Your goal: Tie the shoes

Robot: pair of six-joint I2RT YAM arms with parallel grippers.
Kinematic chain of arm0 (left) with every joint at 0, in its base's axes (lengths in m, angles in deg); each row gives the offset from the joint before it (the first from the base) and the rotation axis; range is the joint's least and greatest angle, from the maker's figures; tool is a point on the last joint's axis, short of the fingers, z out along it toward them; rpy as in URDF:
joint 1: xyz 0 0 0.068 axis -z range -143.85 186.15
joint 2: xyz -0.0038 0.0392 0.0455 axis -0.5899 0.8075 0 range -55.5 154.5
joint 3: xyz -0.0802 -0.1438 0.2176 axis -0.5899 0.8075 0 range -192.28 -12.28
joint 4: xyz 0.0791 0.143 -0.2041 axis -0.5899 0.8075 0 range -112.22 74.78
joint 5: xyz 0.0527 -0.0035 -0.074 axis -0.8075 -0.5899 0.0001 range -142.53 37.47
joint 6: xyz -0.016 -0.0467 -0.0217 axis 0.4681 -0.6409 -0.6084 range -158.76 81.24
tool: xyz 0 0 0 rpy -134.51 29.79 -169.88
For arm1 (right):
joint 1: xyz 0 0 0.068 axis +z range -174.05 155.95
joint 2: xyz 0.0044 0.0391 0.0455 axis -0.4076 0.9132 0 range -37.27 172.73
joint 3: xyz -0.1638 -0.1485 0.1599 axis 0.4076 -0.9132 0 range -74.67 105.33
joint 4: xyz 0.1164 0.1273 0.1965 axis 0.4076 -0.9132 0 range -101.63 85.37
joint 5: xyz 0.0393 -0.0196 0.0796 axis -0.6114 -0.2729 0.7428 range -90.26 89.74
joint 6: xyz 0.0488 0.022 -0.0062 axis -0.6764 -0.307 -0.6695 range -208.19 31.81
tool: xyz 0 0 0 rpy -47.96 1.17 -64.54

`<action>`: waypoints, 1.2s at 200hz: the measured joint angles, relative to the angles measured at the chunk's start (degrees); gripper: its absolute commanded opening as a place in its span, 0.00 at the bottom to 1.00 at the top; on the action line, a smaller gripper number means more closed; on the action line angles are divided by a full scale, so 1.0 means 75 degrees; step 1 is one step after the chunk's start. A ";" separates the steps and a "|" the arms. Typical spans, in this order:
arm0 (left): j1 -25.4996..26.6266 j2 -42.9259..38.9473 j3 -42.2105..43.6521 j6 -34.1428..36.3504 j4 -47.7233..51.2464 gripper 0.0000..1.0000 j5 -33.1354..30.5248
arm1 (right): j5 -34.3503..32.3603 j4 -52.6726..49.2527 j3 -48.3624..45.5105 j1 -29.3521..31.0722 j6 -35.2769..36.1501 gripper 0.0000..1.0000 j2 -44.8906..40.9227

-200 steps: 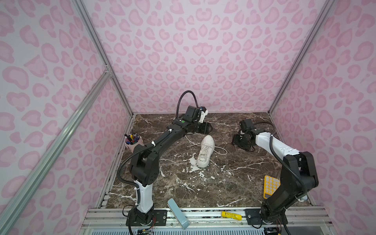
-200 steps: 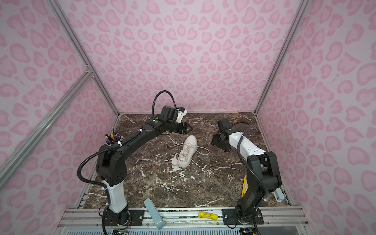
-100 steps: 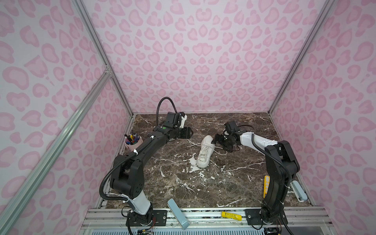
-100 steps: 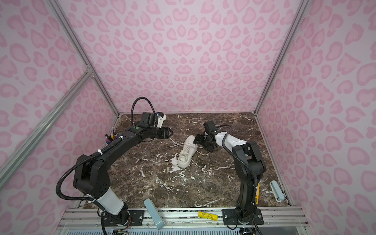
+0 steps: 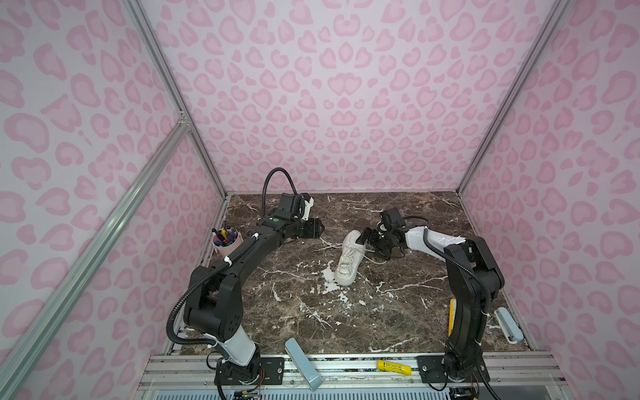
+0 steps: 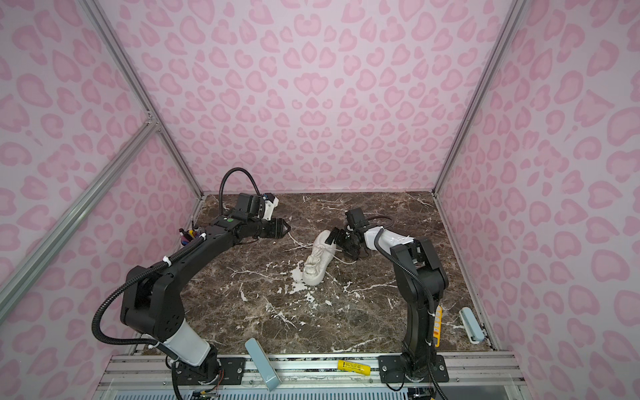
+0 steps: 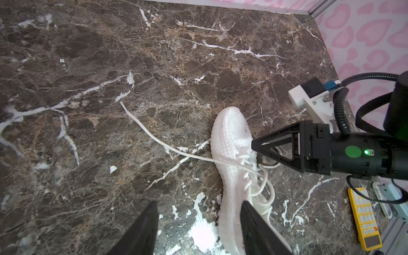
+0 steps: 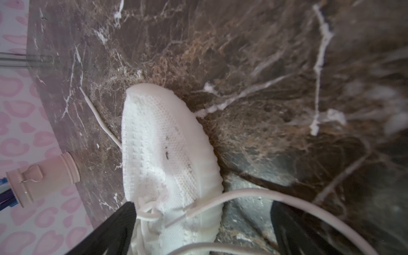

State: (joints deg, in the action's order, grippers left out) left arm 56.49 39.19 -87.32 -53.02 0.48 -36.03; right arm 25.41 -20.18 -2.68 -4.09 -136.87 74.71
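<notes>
far left, a cup (image 5: 227, 242) of pens stands at the table (image 5: 304, 311) edge, out of the way. right of it my left gripper (image 5: 318, 231) hangs above the marble, fingers (image 7: 143, 229) spread with nothing between them, well apart from the shoe. one lace (image 7: 154, 136) lies slack across the table from the shoe toward that gripper, its tip free. the shoe (image 5: 348, 263) sits near the middle, and i see no knot or bow on it. my right gripper (image 5: 367, 239) is low at the laced part of the shoe. its fingers (image 8: 110, 231) stand wide, straddling the upper, and the other lace (image 8: 254, 191) runs loose through the gap, not pinched.

i judge the tying barely begun: this is the step of picking up the lace ends. next, my right fingers should close on the strand between them, and my left gripper should drop to the slack tip. both strands are thin and lie low, so each pinch must be low and exact, or it will miss.
</notes>
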 measured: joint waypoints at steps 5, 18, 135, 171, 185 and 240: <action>-0.0003 -0.0015 0.0006 0.0000 0.0003 0.61 -0.0003 | -0.0023 0.0082 -0.0015 -0.0052 -0.0006 0.98 0.0000; -0.0003 -0.0047 0.0015 0.0000 -0.0003 0.61 -0.0009 | -0.0070 0.0192 -0.0020 -0.0224 -0.0006 0.98 0.0017; -0.0003 -0.0067 0.0163 -0.0082 -0.0032 0.61 0.0009 | -0.1609 0.0000 -0.2136 -0.1807 -0.0032 0.98 -0.1784; -0.0003 -0.0184 0.0294 -0.0082 -0.0061 0.61 0.0026 | -0.1705 -0.0434 -0.2975 -0.1518 -0.0274 0.98 -0.2672; -0.0003 -0.0192 0.0341 -0.0082 -0.0058 0.61 0.0026 | -0.1667 -0.0685 -0.3174 -0.1399 -0.0373 0.96 -0.2949; -0.0006 -0.0204 0.0373 -0.0052 -0.0055 0.61 0.0087 | -0.2693 -0.2815 -0.2037 -0.0752 0.0918 0.84 -0.2815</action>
State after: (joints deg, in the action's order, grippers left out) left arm 56.44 37.66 -84.53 -53.41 0.06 -35.38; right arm 5.21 -41.30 -17.96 -9.73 -129.99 53.60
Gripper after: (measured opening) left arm 0.609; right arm 0.868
